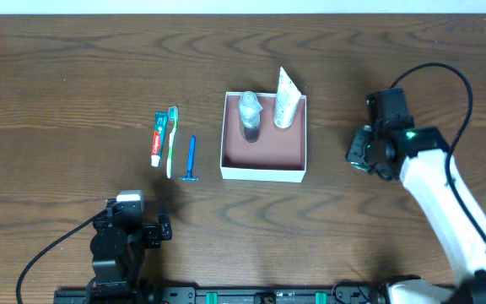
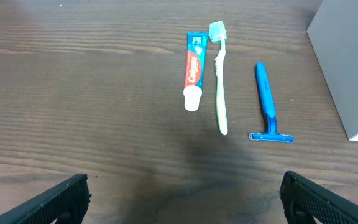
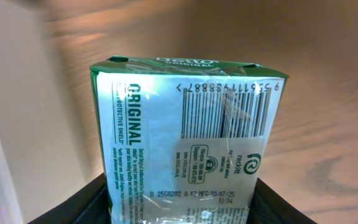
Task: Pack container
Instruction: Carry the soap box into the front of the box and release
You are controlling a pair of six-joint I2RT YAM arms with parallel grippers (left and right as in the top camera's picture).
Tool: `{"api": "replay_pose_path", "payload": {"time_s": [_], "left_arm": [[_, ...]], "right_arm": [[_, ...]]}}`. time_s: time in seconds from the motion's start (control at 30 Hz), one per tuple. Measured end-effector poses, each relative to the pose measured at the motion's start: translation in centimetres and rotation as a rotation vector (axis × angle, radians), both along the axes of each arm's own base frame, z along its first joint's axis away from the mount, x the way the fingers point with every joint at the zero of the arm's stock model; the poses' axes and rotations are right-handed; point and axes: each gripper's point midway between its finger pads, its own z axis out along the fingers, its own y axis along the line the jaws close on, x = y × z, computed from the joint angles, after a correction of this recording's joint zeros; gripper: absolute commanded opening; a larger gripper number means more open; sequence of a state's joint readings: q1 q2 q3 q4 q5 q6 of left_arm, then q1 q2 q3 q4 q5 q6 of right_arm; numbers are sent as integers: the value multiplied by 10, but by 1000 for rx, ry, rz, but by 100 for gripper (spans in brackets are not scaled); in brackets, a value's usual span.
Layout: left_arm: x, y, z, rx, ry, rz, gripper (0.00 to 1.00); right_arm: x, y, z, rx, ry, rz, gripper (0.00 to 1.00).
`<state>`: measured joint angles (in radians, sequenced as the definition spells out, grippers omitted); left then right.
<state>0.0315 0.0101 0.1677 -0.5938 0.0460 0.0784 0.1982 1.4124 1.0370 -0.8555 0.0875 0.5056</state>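
Note:
The container (image 1: 264, 175) is a square white-walled box with a pink-brown inside at the table's middle. A clear wrapped bottle (image 1: 250, 114) and a white tube (image 1: 286, 101) stand in its far part. Its grey-white wall also shows in the left wrist view (image 2: 347, 68). My right gripper (image 1: 363, 154) is right of the container, shut on a green-and-white packet (image 3: 182, 118) held above the table. My left gripper (image 2: 182, 199) is open and empty, low at the front left (image 1: 133, 224).
Left of the container lie a red-and-white toothpaste tube (image 1: 156, 139) (image 2: 192, 71), a green-and-white toothbrush (image 1: 172, 139) (image 2: 219, 81) and a blue razor (image 1: 191, 159) (image 2: 267, 102), side by side. The right arm's black cable loops at the far right.

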Motion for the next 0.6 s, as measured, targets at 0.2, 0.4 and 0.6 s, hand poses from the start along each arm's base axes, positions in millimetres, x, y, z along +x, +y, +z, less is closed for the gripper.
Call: {"api": "replay_pose_path", "payload": {"time_s": [0.2,0.4,0.6], "left_arm": [[0,0,0,0,0,0,98],[0,0,0,0,0,0,98],[0,0,0,0,0,0,98]], "right_arm": [[-4,73,42,26,-124,299,34],[-5,139,65,5,-268,640,33],[4,152,68,-50,-331,799,35]]}}
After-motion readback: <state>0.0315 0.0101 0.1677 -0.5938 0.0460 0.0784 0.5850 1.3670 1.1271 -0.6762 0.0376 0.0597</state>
